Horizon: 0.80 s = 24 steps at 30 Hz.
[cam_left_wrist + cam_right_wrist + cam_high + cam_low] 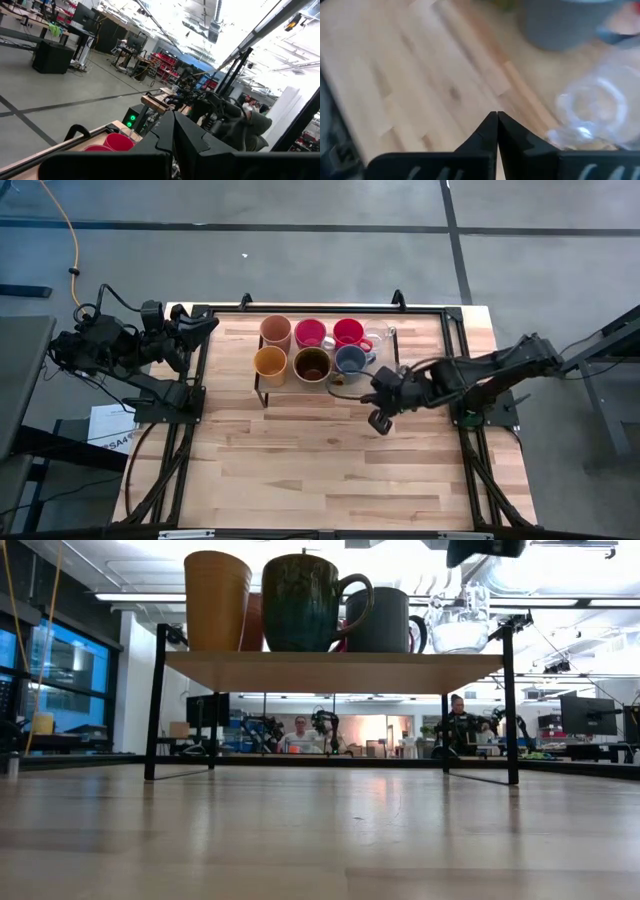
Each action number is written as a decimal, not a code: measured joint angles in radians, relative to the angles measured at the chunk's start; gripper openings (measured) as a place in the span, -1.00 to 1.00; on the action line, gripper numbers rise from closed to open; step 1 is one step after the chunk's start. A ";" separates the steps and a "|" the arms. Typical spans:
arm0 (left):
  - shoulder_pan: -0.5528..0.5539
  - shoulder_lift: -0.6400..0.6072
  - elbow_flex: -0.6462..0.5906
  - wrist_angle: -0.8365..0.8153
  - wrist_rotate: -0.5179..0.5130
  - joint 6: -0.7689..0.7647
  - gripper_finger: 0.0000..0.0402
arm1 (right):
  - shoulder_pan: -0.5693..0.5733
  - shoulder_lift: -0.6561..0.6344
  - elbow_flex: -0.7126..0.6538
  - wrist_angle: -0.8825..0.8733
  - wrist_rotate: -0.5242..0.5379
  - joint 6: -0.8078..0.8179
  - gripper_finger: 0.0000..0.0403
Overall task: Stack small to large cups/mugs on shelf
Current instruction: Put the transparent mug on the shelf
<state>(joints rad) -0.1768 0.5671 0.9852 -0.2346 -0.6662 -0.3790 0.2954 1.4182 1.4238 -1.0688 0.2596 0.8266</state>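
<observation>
The shelf (pixel 290 385), a black-framed rack with a wooden top, stands at the table's far middle. On it stand a peach tumbler (pixel 275 330), two red/pink cups (pixel 310 332) (pixel 348 331), a clear glass cup (pixel 381 336), an orange-yellow cup (pixel 270 363), a dark-brown mug (pixel 312 364) and a grey-blue mug (pixel 350 360). My right gripper (pixel 380 422) hangs shut and empty above the table, just near of the shelf's right end, slanting down. Its wrist view shows the grey-blue mug (pixel 560 22) and a glass cup (pixel 592 110) ahead. My left gripper (pixel 174 142) is shut and drawn back at the far left.
Bare wooden tabletop (pixel 320 470) spreads from the shelf to the near edge. Black frame rails (pixel 186 440) (pixel 470 450) run along both sides of the table. In the low view, people sit at desks in the room beyond the shelf's legs (pixel 150 710).
</observation>
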 joint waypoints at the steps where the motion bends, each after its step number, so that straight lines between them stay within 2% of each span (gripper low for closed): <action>1: 0.000 0.000 0.000 0.000 0.000 0.000 -1.00 | 0.010 0.001 0.000 -0.015 0.040 0.042 -1.00; 4: 0.000 0.000 0.000 0.000 0.000 0.000 -1.00 | 0.021 0.000 0.000 -0.051 0.140 0.134 -1.00; 6: 0.000 0.000 0.000 0.000 0.000 0.000 -1.00 | 0.015 0.000 0.000 -0.081 0.166 0.183 -1.00; 14: 0.000 0.000 0.000 0.000 0.000 0.000 -1.00 | 0.004 0.000 0.000 -0.180 0.101 0.185 -1.00; 24: 0.000 0.000 0.000 0.000 0.000 0.000 -1.00 | -0.005 0.000 0.000 -0.275 0.107 0.166 -1.00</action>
<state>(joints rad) -0.1768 0.5671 0.9852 -0.2344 -0.6662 -0.3790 0.2900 1.4181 1.4239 -1.3433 0.3661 0.9929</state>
